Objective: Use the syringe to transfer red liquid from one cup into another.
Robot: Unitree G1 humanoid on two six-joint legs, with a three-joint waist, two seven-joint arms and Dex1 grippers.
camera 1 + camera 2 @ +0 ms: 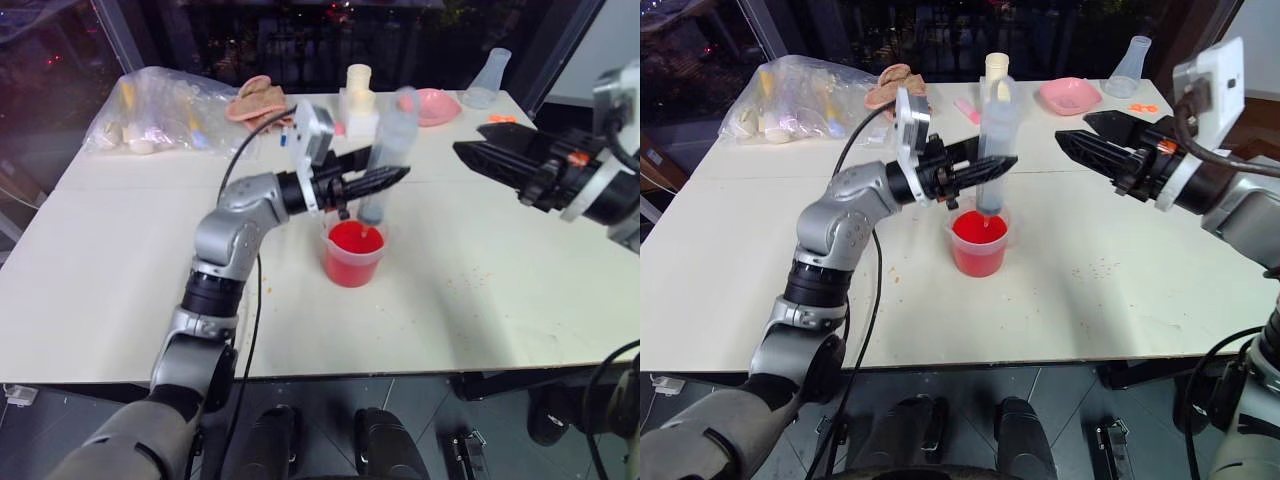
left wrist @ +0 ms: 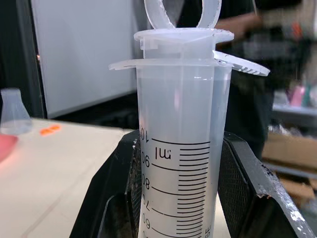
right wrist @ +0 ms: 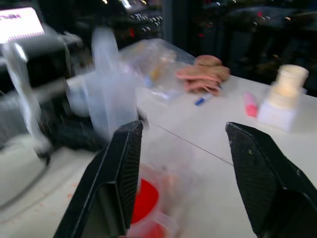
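Syringe [image 1: 994, 140] was held upright by the left gripper [image 1: 985, 172], fingers clamped on the barrel approx. midway, as seen close up in the left wrist view, where the graduated barrel sat between both black pads w/ plunger flange at the top. Long axis was roughly vertical, tip down, tip at or just over the red liquid [image 1: 978, 230] in the cup [image 1: 978, 248]; whether the tip was actually wetted could not be told. Barrel looked clear, so no draw was judged to have been made yet. Plunger appeared pushed fully in.

Right gripper [image 1: 1070, 135] was held level, to the right of the syringe and apart from it, fingers part open w/ nothing between them. It pointed toward the syringe's upper part; in the right wrist view the barrel was left of the gap between the two open fingers, and the cup partly behind the left one.

Key relation: plunger top lay above the left fingers and toward the right gripper's open mouth, so the right arm was judged the one to be used for pulling the plunger, since the left was occupied w/ the barrel. Approach would need to be made sideways at the plunger ring, above the flange. A second cup was not identified w/ certainty; a flask [image 1: 1130, 68] and pink dish [image 1: 1070, 95] stood at the table's [image 1: 1120, 300] far edge.
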